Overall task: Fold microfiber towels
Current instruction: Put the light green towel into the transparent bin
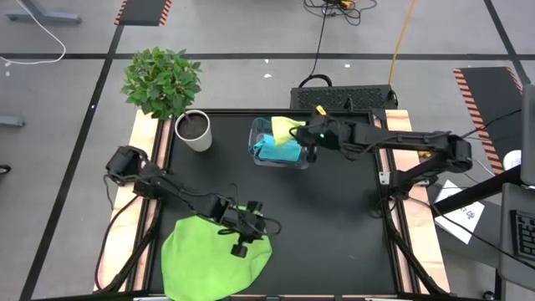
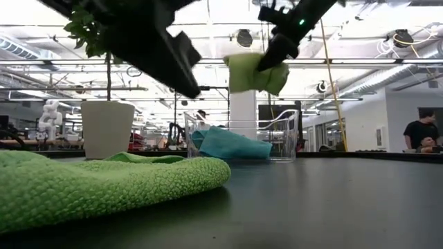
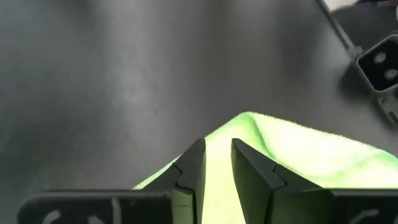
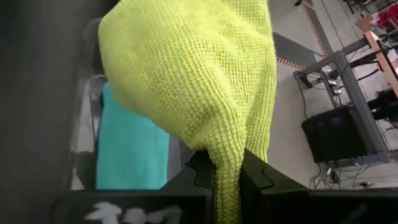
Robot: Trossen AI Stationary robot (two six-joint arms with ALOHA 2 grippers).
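The bright green microfiber towel (image 1: 213,255) lies spread on the black table near its front left. My left gripper (image 3: 216,155) hovers above the towel's right edge (image 1: 267,238), its fingers a narrow gap apart and nothing hanging from them in the low view. My right gripper (image 1: 308,138) is shut on the pale yellow-green towel (image 2: 255,72), lifted above the clear plastic bin (image 2: 280,138) at the far middle. A turquoise towel (image 1: 280,152) lies bunched in the bin. My right gripper pinches a gathered, bunched part of the pale yellow-green towel (image 4: 227,177) between its two fingers. The fingers come slanting down from the table's right. The towel hangs in a loose bundle at the fingertips, clear of the bin and the turquoise towel below.
A potted plant in a white pot (image 1: 194,131) stands at the far left corner. Bare black table (image 1: 334,226) lies between the bin and the front edge, right of the green towel. People stand in the room behind, far off.
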